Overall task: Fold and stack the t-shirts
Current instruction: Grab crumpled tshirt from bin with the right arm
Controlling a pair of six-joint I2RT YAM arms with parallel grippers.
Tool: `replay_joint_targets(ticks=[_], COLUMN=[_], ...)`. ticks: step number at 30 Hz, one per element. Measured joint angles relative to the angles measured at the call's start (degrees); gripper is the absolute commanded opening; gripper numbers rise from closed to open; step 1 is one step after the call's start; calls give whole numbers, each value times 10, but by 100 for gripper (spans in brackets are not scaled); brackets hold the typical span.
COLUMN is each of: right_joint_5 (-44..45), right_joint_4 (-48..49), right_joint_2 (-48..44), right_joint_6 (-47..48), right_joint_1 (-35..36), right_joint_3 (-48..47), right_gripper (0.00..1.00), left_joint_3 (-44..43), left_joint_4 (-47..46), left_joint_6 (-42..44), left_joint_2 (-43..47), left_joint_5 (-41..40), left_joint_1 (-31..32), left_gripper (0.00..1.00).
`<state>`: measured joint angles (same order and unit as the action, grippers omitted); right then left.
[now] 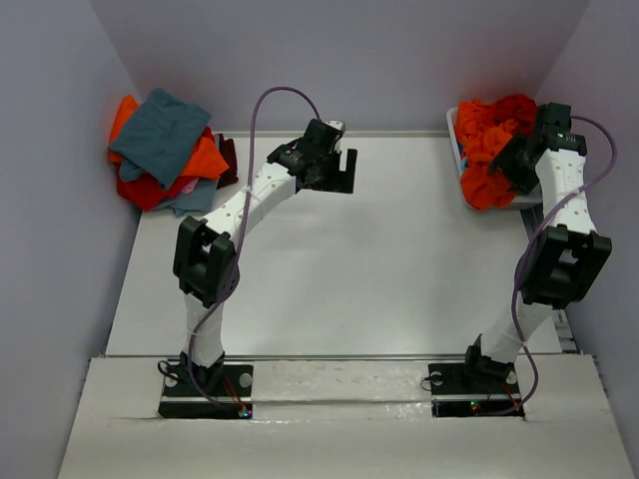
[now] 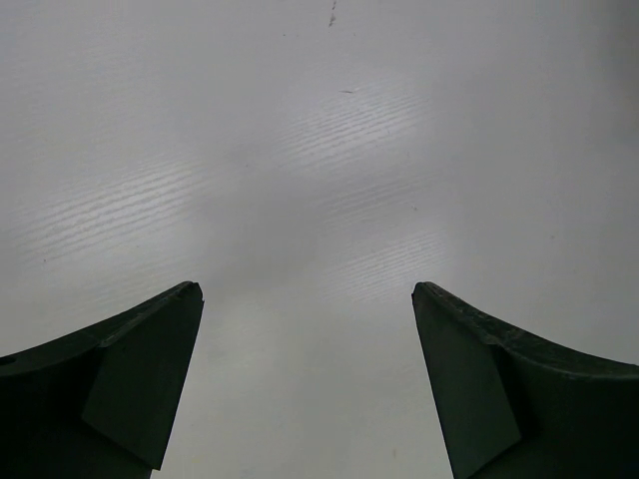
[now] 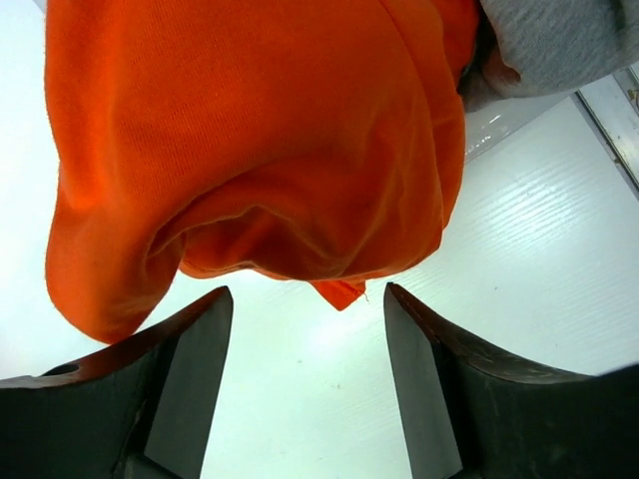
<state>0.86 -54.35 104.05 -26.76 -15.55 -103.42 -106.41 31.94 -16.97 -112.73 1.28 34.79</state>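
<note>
Top external view: a pile of shirts [image 1: 165, 150] sits in the far left corner. The left gripper [image 1: 341, 170] hangs spread over bare surface [image 1: 329, 269]. At far right the orange shirt [image 3: 250, 140] bulges from the bin [image 1: 452, 125], just ahead of the right gripper [image 3: 308, 294], whose fingers are apart and hold nothing. The shirt looks soft, light and limp, so I would pinch its hanging fold. Its collar and sleeves are lost in the bunch.

The soft bright orange cloth t-shirt [image 3: 250, 150] is plain, without print; the grey cloth shirt [image 3: 559, 40] is plain too; the teal-grey cloth shirt [image 1: 165, 130] sits among orange and red ones; the flat white table [image 1: 349, 259] shows faint fine stripes.
</note>
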Motion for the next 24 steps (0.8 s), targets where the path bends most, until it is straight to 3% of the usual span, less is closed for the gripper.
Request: replay_joint_targets(ticks=[5, 19, 24], right_joint_5=[5, 30, 32], right_joint_4=[0, 18, 23], right_joint_2=[5, 35, 36], right_joint_6=[0, 0, 0], right_joint_1=[0, 0, 0], right_joint_3=[0, -2, -13], right_gripper=[59, 53, 41], left_joint_3=[0, 0, 0], left_joint_4=[0, 0, 0], left_joint_6=[0, 4, 4], left_joint_2=[0, 0, 0], left_joint_5=[0, 0, -1], left_joint_1=[0, 0, 0], left_gripper=[99, 99, 99])
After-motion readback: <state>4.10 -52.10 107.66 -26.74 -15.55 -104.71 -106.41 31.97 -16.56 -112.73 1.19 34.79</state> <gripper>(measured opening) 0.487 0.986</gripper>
